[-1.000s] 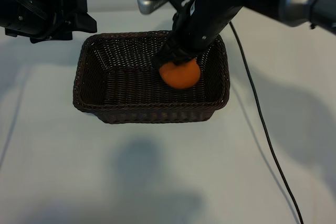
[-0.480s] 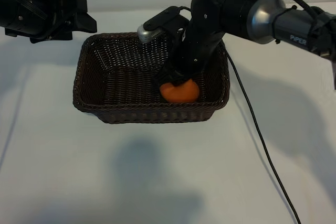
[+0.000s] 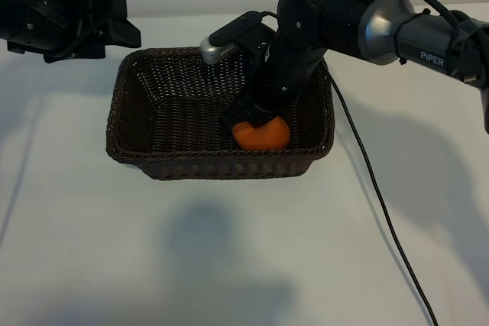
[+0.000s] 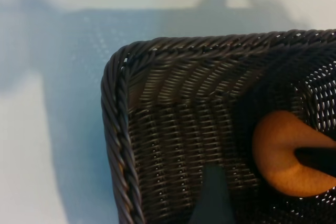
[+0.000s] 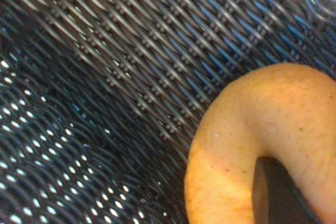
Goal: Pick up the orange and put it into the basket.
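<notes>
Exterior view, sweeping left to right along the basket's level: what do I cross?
left gripper → basket near its left rim → orange lying in the basket with the right gripper on top of it → black cable on the table

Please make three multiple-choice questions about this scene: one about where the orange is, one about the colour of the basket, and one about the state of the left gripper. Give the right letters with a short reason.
1. Where is the orange?
A. On the table beside the basket
B. Inside the basket, toward its right end
C. Held high over the basket

2. What colour is the basket?
A. Dark brown
B. White
C. Green

3. How is the left gripper?
A. Shut on the orange
B. Open, by the basket's far left corner
C. Down inside the basket

Answers: 1 B, the orange sits on the woven floor under the right gripper. 2 A, the wicker is dark brown. 3 B, it holds nothing.
</notes>
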Tool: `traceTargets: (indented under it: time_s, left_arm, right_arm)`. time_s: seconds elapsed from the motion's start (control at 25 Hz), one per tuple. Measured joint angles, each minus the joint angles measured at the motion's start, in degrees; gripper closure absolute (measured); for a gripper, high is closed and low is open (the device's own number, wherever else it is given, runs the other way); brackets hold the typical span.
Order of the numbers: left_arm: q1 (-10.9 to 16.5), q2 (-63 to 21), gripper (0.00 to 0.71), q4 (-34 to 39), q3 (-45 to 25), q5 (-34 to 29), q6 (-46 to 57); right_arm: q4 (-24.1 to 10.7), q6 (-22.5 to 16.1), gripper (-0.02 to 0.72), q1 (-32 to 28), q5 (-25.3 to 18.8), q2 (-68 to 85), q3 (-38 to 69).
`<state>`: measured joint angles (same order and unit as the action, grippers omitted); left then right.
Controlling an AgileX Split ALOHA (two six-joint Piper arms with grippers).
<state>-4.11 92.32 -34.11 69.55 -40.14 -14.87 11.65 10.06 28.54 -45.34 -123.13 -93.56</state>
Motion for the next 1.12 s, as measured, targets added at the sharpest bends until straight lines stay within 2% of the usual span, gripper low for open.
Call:
traceTargets:
  time_s: [0.12, 0.2, 0.28, 0.36, 0.52, 0.72, 1.0, 1.12]
  left_arm:
    - [0.0, 0.0, 0.121, 0.0, 0.0, 0.0, 0.0]
    - [0.0, 0.0, 0.121, 0.0, 0.0, 0.0, 0.0]
    - [0.0, 0.0, 0.121, 0.0, 0.0, 0.0, 0.0]
    - [0.0, 0.0, 0.121, 0.0, 0.0, 0.0, 0.0]
    - [0.0, 0.0, 0.121, 0.0, 0.0, 0.0, 0.0]
    - [0.0, 0.0, 0.121, 0.0, 0.0, -0.1, 0.0]
    - [0.0, 0.0, 0.121, 0.0, 0.0, -0.2, -0.4]
    - [0.0, 0.0, 0.121, 0.0, 0.0, -0.4, -0.9]
  right_arm:
    - [0.0, -0.2, 0.360, 0.0, -0.8, 0.0, 0.0]
    - [0.1, -0.2, 0.192, 0.0, -1.4, 0.1, 0.0]
    - [0.1, -0.2, 0.065, 0.0, -1.7, 0.6, 0.0]
    - [0.1, -0.3, 0.011, 0.0, -2.0, 1.6, 0.0]
    - [0.1, -0.9, 0.018, 0.0, -3.3, 2.7, -0.8]
    - [-1.2, -3.7, 0.068, 0.0, -10.4, 2.9, -7.4]
    - [-8.5, -5.4, 0.096, 0.0, -22.0, 3.5, -20.0]
    - [-11.6, -5.5, 0.101, 0.0, -24.1, 3.5, -22.9]
